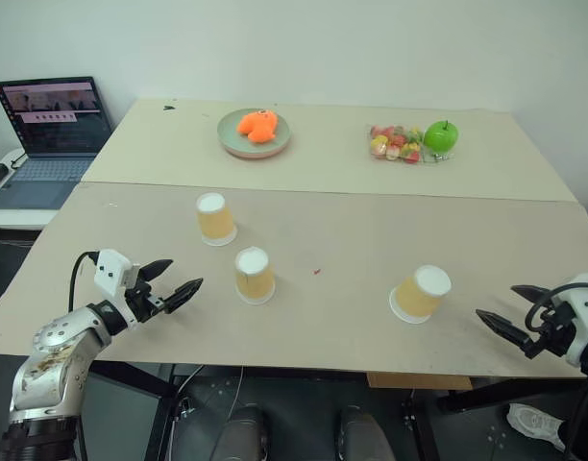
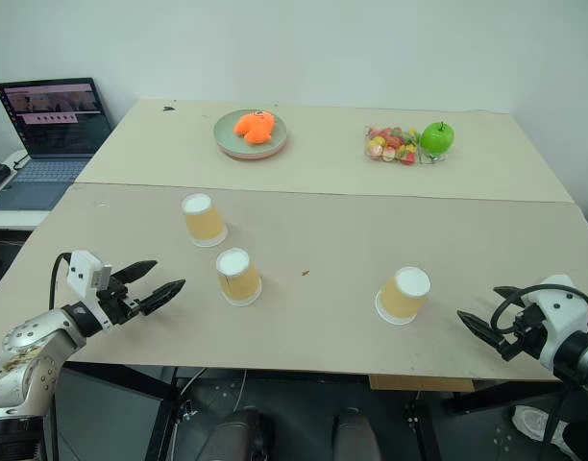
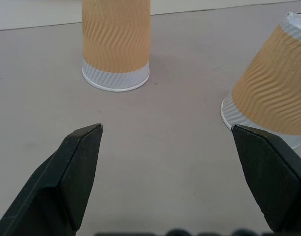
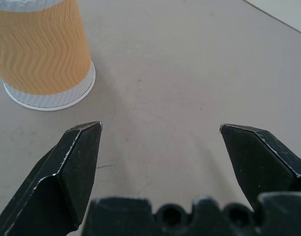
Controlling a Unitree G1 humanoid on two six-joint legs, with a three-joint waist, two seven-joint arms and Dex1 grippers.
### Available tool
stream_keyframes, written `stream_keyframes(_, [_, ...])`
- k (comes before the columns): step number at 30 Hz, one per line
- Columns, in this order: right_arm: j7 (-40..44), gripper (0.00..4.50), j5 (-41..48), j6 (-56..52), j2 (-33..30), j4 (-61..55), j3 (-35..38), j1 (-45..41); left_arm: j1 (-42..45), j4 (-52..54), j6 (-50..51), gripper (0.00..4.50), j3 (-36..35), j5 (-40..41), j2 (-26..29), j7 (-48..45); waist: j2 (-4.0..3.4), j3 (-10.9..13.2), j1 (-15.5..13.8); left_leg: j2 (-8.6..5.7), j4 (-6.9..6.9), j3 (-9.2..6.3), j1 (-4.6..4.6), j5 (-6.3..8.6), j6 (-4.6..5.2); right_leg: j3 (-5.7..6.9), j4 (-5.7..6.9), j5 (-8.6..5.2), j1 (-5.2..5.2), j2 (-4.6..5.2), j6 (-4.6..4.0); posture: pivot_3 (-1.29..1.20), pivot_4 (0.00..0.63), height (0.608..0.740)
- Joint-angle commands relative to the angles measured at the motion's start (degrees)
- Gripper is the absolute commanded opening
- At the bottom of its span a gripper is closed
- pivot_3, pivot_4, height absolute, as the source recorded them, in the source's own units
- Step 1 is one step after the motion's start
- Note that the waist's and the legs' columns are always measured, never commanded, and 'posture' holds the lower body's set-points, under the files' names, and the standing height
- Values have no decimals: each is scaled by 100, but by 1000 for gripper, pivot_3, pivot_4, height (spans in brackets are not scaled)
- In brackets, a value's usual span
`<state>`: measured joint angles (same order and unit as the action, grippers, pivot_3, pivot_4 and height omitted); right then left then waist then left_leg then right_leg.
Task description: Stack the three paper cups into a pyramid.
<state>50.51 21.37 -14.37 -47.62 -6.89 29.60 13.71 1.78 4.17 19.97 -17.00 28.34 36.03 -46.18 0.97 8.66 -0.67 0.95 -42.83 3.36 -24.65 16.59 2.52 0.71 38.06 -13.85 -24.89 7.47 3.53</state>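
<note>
Left eye view: three paper cups (image 1: 254,275) apart, upside-down, unstacked.

Three paper cups (image 1: 215,218) (image 1: 254,275) (image 1: 421,293) stand upside down, all apart. One green plate (image 1: 230,137), one orange toy (image 1: 257,125), one green apple (image 1: 441,136), one laptop (image 1: 50,134).

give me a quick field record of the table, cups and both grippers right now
cups: three yellow-orange paper cups upside down, apart, unstacked: far-left cup, middle cup, right cup
left gripper: open, empty, beside middle cup
right gripper: open, empty, near right cup
table: beige
far side: green plate with orange toy; green apple
</note>
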Motion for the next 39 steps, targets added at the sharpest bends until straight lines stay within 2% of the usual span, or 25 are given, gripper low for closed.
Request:
stream_keyframes(1, [12,4500,353,-204,-41,-338,253,-93,407,-16,149,4460,26,182,192,-291,0,0,0,0,0,0,0,0,0,0,0,0,0,0,0,0,150,676])
stream_keyframes(3, [38,4500,1444,-1064,-162,-865,694,-372,984,-29,628,4460,200,527,491,-795,5,6,-23,-2,-3,-3,-2,-1,-1,4,4,0,0,0,0,0,150,676])
stream_keyframes(6, [-98,4500,2437,-1814,-336,-1190,1055,-828,1417,-29,903,4460,399,701,604,-1146,4,8,-7,0,-9,-8,-7,-8,-9,5,6,6,-1,-3,1,0,150,676])
stream_keyframes(8, [-198,4500,2994,-2238,-437,-1358,1157,-1086,1565,6,985,4460,559,714,622,-1288,13,12,32,0,0,-8,23,1,3,4,-6,5,29,-3,5,0,150,676])
stream_keyframes(14, [-367,4500,3776,-2847,-457,-2106,576,-1400,1969,-52,1068,4460,749,749,483,-1440,30,32,6,0,3,-13,31,6,6,10,-1,-9,38,-3,2,0,150,676])
stream_keyframes(19, [-304,4500,3793,-2858,-334,-2772,-351,-1433,2060,-72,1044,4460,848,703,434,-1560,35,35,4,1,0,-15,37,5,5,10,-4,-3,50,0,5,0,150,676])
stream_keyframes(25, [-293,4500,3630,-2748,-169,-3002,-1110,-1547,2119,-34,1119,4460,898,748,408,-1600,40,38,-2,-2,1,-16,32,6,5,11,-6,-3,46,0,6,0,150,676])
stream_keyframes(31, [-247,4500,3299,-2622,14,-2918,-1565,-1512,2117,361,1483,4460,974,1075,348,-1626,45,41,-1,-1,0,-18,34,5,5,12,-5,-3,48,0,5,0,150,676])
stream_keyframes(35, [-257,4500,3137,-2541,92,-2783,-1663,-1584,1881,805,1565,4460,1157,1097,375,-1684,46,42,0,-2,0,-18,33,5,5,11,-6,-3,48,0,6,0,150,676])
stream_keyframes(39, [-283,4500,3165,-2549,180,-2769,-1643,-1657,1779,796,1495,4460,1226,1004,419,-1733,46,43,5,-1,2,-18,36,5,4,12,-3,-3,47,0,5,0,150,676])
